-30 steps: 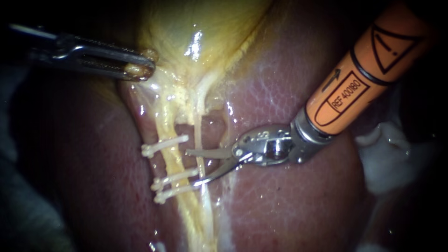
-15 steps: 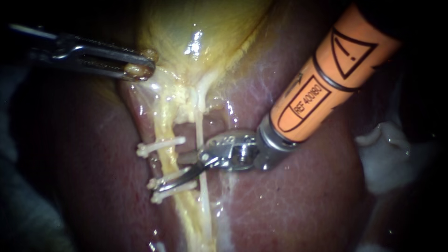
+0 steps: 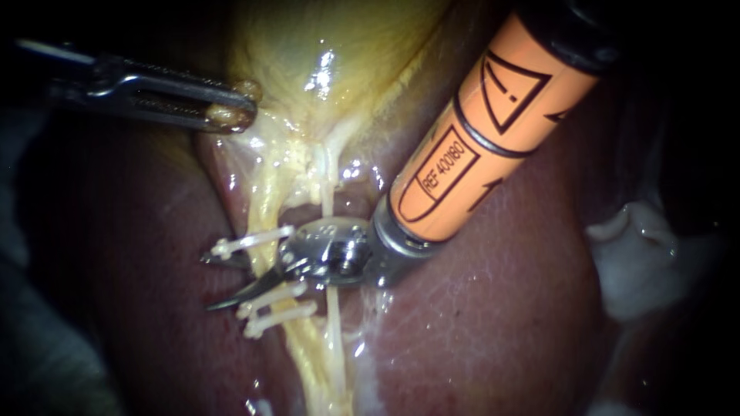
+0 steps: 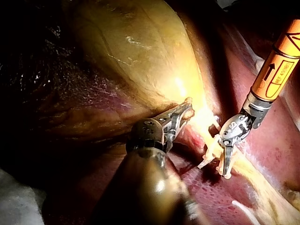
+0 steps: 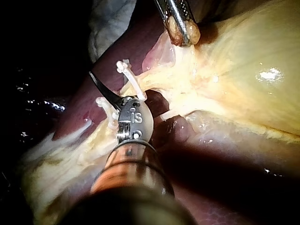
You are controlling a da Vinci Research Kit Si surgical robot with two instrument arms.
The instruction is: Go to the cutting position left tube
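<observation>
The left instrument (image 3: pixel 235 114), a slim grey metal shaft coming in from the left, has its jaws pinched on a yellowish nub of tissue at the narrow end of the glistening yellow gallbladder (image 3: pixel 324 54). The right instrument (image 3: pixel 210 282), with a thick orange shaft and a shiny metal wrist, ends in two thin curved blades that stand spread apart. The left tube (image 3: pixel 264 208), a fatty yellow strand running down from the gallbladder over the dark red liver (image 3: pixel 493 331), passes between those spread blades. The upper blade lies just under the single upper white clip (image 3: pixel 254 241). The lower blade lies just above the two lower white clips (image 3: pixel 274 306). A thinner pale tube (image 3: pixel 335 331) runs beside the yellow one and passes under the instrument's wrist.
</observation>
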